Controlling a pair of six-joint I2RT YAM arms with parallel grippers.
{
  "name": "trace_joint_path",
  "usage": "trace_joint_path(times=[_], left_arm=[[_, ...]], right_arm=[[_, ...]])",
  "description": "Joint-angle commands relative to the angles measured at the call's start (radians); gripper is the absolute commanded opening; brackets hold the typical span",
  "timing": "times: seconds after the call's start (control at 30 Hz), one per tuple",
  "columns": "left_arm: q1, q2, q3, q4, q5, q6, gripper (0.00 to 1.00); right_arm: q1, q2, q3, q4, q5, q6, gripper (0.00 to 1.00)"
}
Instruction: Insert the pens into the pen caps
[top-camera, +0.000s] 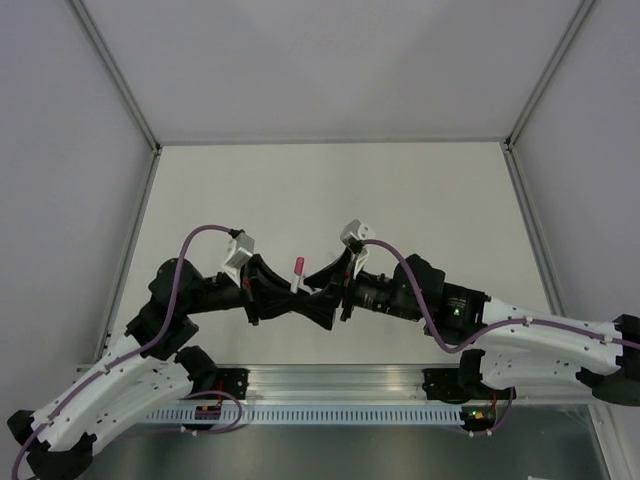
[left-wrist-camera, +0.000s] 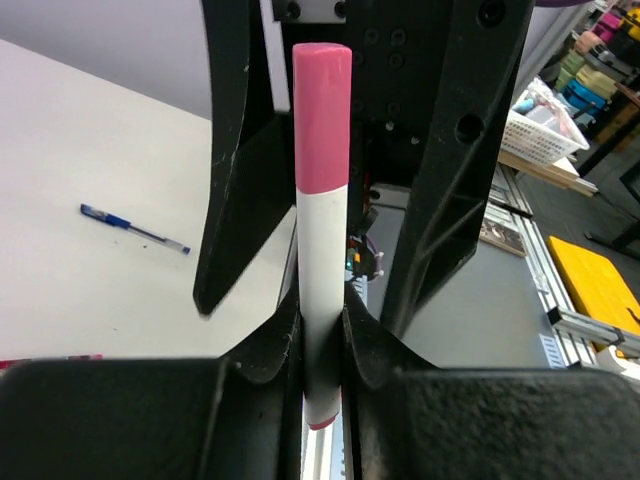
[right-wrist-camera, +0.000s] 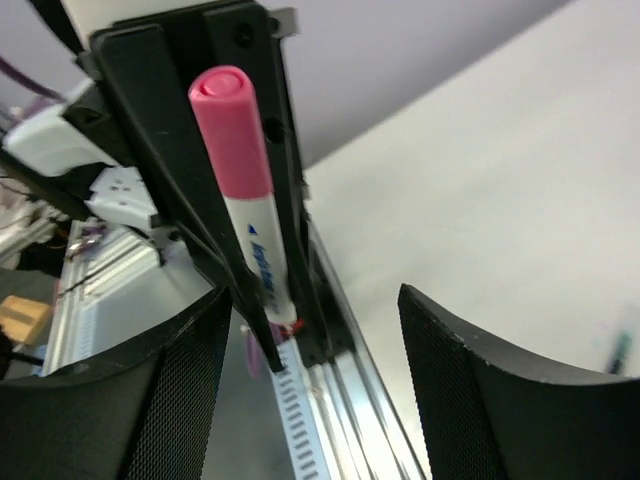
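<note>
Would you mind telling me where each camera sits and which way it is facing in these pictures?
Top external: above and behind the bases, looking down at the table; both arms show, meeting at a pink-capped pen.
Left wrist: on the left arm, looking along the left gripper, shut on the pen.
Right wrist: on the right arm, looking past the open right gripper toward the same pen.
Both wrist views share that pen, seen from opposite sides.

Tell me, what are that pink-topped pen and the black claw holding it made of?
The pen looks like smooth plastic: a glossy white barrel with a slightly duller pink cap. The left gripper clamped on it is matte black with no shine. It is probably hard plastic, though the close-up blur leaves that open.
</note>
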Motion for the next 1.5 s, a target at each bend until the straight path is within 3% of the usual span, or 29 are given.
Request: trace_joint_path(times=[0.0,0.13,0.27,0.53,0.63,0.77,0.9,1.03,1.4,1.47], left_arm=[[0.003,0.017,-0.043,0.098,-0.071,-0.004,0.02],[0.005,0.077,-0.078,0.083,-0.207,-0.042,0.02],[0.013,0.318,-0.017,-0.066,-0.521,-0.134,0.02],[0.097,0.660,0.001,-0.004,-0.564,-0.289,0.02],[0.106,0.700,0.018,-0.072,-0.662,-0.318,0.02],[0.120,0.583,-0.070,-0.172,-0.861,-0.419,0.02],[0.125,0.511,-0.146,-0.181,-0.867,-0.505,0.10],[0.125,0.545,-0.187,-0.156,-0.832,-0.614,0.08],[0.123,0.776,-0.201,-0.020,-0.754,-0.700,0.03],[0.122,0.821,-0.189,0.003,-0.737,-0.700,0.08]], right_arm=[[-0.018,-0.117,0.017,-0.172,0.164,-0.030,0.75],[-0.017,-0.368,-0.061,-0.301,0.389,0.007,0.76],[-0.018,-0.571,-0.121,-0.471,0.509,0.044,0.77],[-0.017,-0.859,-0.210,-0.650,0.664,0.076,0.77],[-0.017,-0.902,-0.232,-0.642,0.655,0.085,0.77],[-0.017,-0.855,-0.212,-0.665,0.667,0.094,0.77],[-0.015,-0.807,-0.204,-0.673,0.671,0.103,0.78],[-0.017,-0.804,-0.213,-0.677,0.685,0.123,0.78],[-0.017,-0.879,-0.213,-0.702,0.696,0.154,0.78],[-0.017,-0.875,-0.212,-0.703,0.696,0.153,0.78]])
